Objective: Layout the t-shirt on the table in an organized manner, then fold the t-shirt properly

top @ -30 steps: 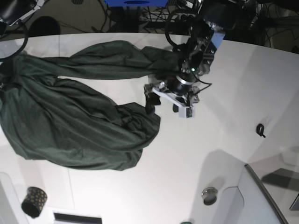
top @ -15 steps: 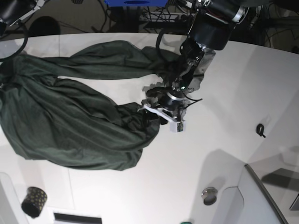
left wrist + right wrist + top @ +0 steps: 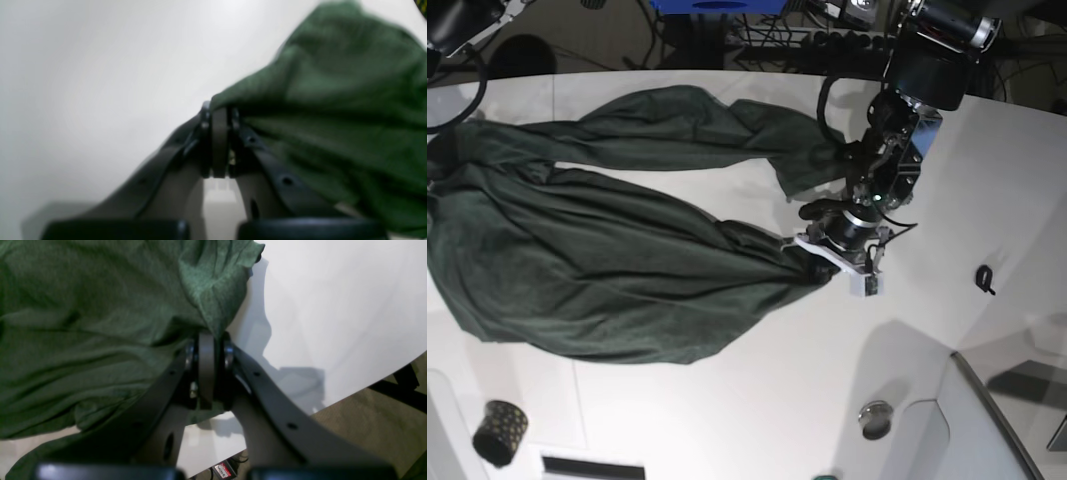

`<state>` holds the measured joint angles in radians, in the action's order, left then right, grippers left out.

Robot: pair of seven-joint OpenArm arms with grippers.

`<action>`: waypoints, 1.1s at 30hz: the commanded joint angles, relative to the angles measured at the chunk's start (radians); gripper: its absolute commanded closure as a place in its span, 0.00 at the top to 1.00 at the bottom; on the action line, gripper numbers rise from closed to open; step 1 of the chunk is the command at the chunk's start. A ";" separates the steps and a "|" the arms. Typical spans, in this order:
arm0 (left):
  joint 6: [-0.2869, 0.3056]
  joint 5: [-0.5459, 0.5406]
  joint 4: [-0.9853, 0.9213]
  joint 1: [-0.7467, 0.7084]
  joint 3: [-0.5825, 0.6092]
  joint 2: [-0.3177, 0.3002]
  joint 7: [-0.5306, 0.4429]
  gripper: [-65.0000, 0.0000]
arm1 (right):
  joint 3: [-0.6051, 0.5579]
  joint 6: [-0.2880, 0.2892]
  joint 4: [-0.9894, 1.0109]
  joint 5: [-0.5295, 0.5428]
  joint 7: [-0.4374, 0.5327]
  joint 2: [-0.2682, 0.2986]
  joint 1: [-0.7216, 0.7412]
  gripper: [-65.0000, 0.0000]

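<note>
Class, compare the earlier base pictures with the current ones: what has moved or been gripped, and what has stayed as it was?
The left gripper closed on the t-shirt at its bunched lower corner and dragged it toward the base view's right, stretching out the folds. The right gripper stays shut on the shirt's other end, and the table is unchanged.

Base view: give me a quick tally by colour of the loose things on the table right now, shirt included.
Dark green: 1, the t-shirt
Black with speckles: 1, a small cup
Black: 1, a small clip
Silver: 1, a round metal fitting
Total: 4, all on the white table
</note>
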<state>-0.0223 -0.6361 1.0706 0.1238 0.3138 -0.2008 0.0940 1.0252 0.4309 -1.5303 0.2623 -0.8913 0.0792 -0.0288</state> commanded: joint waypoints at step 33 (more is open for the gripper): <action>0.011 0.005 0.351 -0.184 -0.172 -0.160 -0.021 0.00 | -0.148 -0.013 -0.066 0.009 0.018 0.060 0.048 0.01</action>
<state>-0.0154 -0.6300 1.4063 -0.0753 0.1459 -0.3523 0.1020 0.8745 0.4271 -1.5829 0.2619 -0.8951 0.1177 0.0048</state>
